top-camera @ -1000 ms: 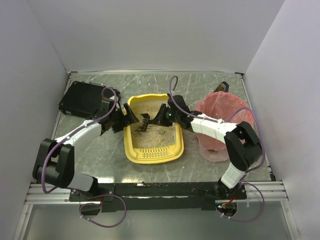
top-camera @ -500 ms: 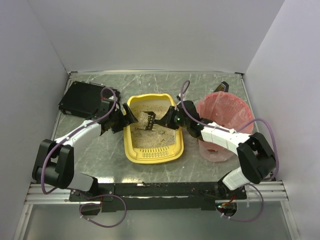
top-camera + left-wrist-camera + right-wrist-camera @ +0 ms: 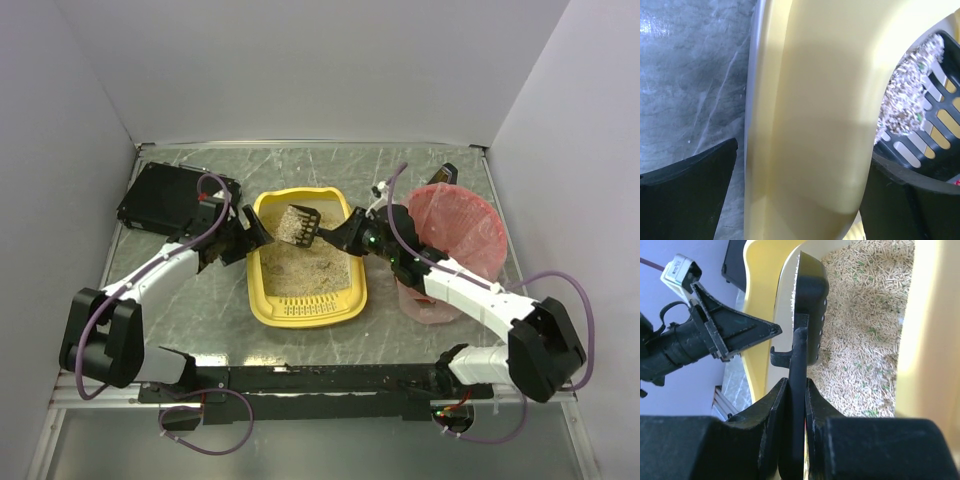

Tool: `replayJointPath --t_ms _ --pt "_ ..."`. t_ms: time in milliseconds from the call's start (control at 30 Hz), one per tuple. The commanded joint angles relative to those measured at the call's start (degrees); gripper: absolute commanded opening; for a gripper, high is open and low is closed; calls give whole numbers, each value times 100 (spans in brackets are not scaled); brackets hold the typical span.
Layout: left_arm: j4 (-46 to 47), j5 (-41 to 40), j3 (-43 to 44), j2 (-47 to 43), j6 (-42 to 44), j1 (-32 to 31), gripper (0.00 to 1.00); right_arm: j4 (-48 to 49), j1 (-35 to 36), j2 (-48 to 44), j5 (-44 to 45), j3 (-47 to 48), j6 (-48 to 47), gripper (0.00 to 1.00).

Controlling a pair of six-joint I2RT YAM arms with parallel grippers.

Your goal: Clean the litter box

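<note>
Litter, beige and pellet-like, covers the floor of the yellow rectangular plastic litter box point(image 3: 305, 312), which sits flat at the middle of the marbled grey bench point(image 3: 190, 300), its slotted rim at the 6 o'clock end.

The left gripper point(image 3: 250, 238) is at the tray's 9 o'clock wall. Its jaws are wide apart with one on each side of the rounded yellow rim, and they are not squeezing it.

The right gripper point(image 3: 345, 235) reaches in from 3 o'clock with its jaws clamped on the thin handle of a black slotted plastic scoop point(image 3: 297, 225). The scoop is held clear of the litter at the tray's 12 o'clock end and carries a heap of pellets.

A round bin lined with a pink-red bag point(image 3: 455, 225) stands at 3 o'clock of the tray. A flat black rectangular box point(image 3: 165, 195) lies at 10 o'clock.

The tray looks stiff and smooth-walled. The litter gives it some weight, but it would probably still skate on the slick bench if the scoop dragged through it. The rolled side rim where the left jaws stand is the sensible place to pinch and steady it.

The scoop looks light and rigid. Its load is loose and will sift through the slots, so it should travel level and without jolts. The grip belongs on the handle, square across its flat faces, so the blade cannot twist.
</note>
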Motion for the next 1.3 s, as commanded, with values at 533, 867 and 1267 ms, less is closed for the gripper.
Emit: replayJointPath --t_ms 533,867,1267 --pt "-254 -304 134 -621 15 5 97 646 -180 -1746 -158 -954 405 0" --pt "-351 -401 195 -911 -91 14 97 -249 -523 -2210 -352 -1060 1591 0" --pt "-369 -314 239 -849 -152 5 97 128 -760 -2625 -651 -1350 1514 0"
